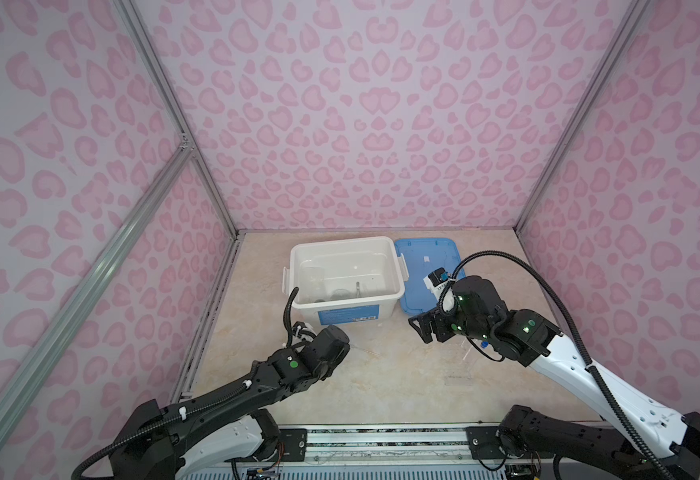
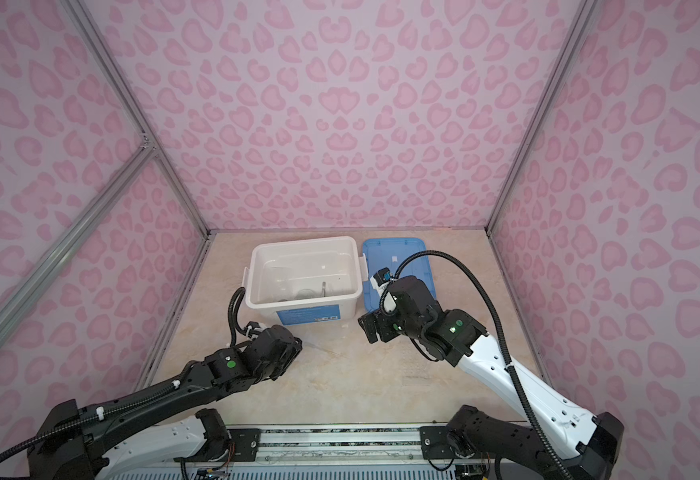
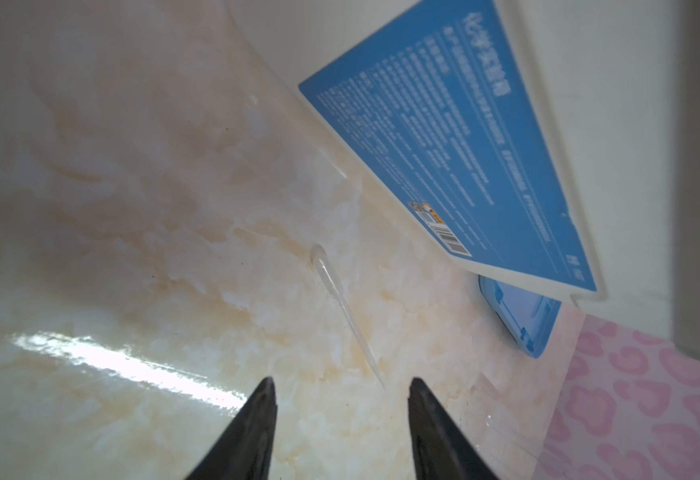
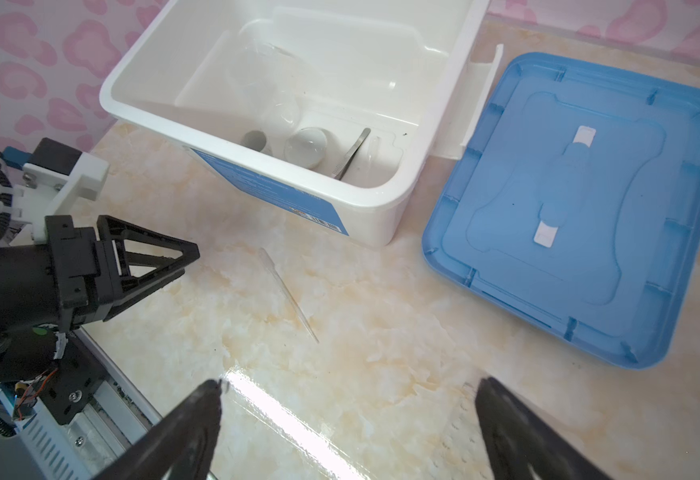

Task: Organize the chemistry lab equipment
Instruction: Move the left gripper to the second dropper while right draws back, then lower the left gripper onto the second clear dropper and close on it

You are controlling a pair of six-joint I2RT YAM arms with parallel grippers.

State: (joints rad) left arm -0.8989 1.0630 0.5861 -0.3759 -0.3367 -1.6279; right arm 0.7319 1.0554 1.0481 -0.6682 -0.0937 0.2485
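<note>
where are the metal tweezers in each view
Top view: tweezers inside the white box, near its front wall.
Top view: tweezers at that same spot in the box.
Left wrist: not in it.
Right wrist: tweezers in the box, beside a round dish.
Shared landmark: the box's blue label.

bright soft light, glare streak on the tabletop (image 4: 282,399).

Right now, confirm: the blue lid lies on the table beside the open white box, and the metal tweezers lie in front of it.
One error: the right wrist view shows the metal tweezers lying inside the white box, not in front of it. The blue lid does lie on the table beside the open box.
</note>
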